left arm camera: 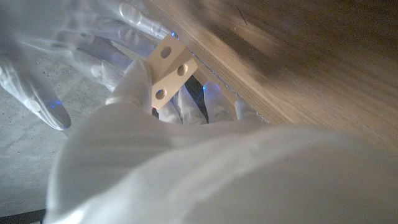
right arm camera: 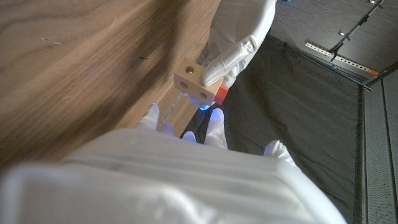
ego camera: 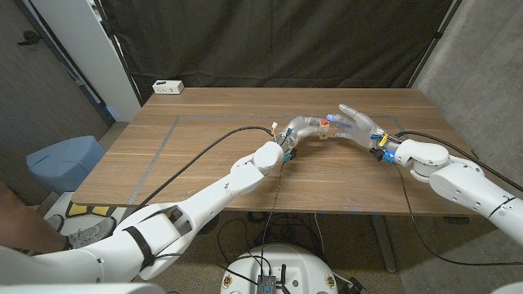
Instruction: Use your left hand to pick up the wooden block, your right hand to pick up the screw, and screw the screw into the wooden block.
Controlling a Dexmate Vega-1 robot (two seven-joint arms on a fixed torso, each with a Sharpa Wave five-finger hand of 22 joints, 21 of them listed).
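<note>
Hands are meeting above the table [ego camera: 204, 139]'s middle: the left hand [ego camera: 304, 129] is pinching the block [ego camera: 324, 131] clear of the wood, while the right hand [ego camera: 358, 125] is reaching in, fingers partly spread, with the orange-headed screw [right arm camera: 221, 94] at the block's side. Whether its fingertips are gripping the screw I cannot tell. Misalignment with a hole could be jamming the thread or knocking the screw loose.
</note>
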